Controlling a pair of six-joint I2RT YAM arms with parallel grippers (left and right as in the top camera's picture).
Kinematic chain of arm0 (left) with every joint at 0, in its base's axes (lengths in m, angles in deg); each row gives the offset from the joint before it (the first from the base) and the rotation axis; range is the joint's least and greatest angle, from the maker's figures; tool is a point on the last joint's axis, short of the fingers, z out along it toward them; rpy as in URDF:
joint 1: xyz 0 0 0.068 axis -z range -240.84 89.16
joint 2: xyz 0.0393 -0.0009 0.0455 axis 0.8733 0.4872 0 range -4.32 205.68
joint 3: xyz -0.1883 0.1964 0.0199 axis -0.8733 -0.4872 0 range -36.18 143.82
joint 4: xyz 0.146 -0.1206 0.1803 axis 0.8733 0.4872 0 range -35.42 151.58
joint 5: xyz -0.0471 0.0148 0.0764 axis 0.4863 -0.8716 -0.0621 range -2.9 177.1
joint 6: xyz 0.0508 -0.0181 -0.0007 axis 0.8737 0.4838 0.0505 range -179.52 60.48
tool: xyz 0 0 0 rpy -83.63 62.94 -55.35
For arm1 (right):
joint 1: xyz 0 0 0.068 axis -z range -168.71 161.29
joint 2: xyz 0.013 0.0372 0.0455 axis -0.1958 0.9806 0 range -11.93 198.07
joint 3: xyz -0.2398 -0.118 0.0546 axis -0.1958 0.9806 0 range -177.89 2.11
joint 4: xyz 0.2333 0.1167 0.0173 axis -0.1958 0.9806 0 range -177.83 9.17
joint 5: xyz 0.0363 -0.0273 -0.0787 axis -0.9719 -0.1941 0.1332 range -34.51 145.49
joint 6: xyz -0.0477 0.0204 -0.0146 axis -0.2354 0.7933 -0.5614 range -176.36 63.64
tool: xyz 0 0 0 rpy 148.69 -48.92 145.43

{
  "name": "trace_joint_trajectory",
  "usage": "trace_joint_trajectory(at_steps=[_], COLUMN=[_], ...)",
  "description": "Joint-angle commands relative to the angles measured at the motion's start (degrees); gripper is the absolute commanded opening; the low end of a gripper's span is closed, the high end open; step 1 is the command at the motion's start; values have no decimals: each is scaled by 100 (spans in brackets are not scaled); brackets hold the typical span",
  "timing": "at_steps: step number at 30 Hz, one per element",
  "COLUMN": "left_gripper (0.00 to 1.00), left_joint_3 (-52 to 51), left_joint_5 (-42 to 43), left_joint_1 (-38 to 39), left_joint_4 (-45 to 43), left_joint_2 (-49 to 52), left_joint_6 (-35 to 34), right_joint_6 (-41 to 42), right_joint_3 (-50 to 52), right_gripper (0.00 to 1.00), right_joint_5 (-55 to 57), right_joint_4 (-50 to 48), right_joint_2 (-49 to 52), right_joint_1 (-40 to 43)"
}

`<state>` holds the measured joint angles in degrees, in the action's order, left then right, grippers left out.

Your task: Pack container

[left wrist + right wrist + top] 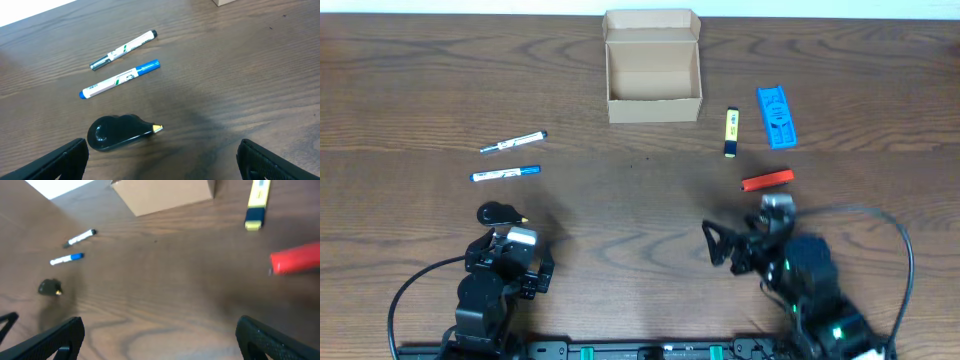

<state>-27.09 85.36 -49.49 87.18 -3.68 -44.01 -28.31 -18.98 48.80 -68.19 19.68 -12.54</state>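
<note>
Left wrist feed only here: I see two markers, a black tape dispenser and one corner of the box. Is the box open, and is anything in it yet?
Observer: The container is open, with its flap standing up at the far side. From overhead it looks empty.
Operator: What else is on the table outside my view?
Observer: A yellow highlighter, a blue case and a red marker, all off to the box's right.
Operator: Where is the other arm?
Observer: The right gripper hangs open and empty, just short of the red marker.
</note>
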Motion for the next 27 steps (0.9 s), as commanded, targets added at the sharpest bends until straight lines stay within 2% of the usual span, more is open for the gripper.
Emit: trace_joint_trajectory(at_steps=[1,4,9,13,19,27], left_gripper=[96,95,95,96,95,95], left_joint_3=[-52,-52,-52,-52,-52,-52], left_joint_5=[-79,-79,-79,-79,-79,-79], left_joint_1=[20,20,20,20,20,20], left_joint_4=[15,15,15,15,15,15], left_joint_2=[-28,-28,-28,-28,-28,-28], left_joint_6=[103,103,103,105,103,103], right_joint_6=[-748,-1095,-1191,-1432,-1532,-1528], right_joint_3=[-1097,-2151,-3733,-4953,-6531,-7958], right_gripper=[99,99,99,95,95,92], right_joint_5=[70,72,70,85,577,654], right_joint_4=[-50,59,393,728,1274,1335], right_joint_2=[1198,2435,4166,5392,6985,8638], right_joint_1=[164,254,509,697,811,844])
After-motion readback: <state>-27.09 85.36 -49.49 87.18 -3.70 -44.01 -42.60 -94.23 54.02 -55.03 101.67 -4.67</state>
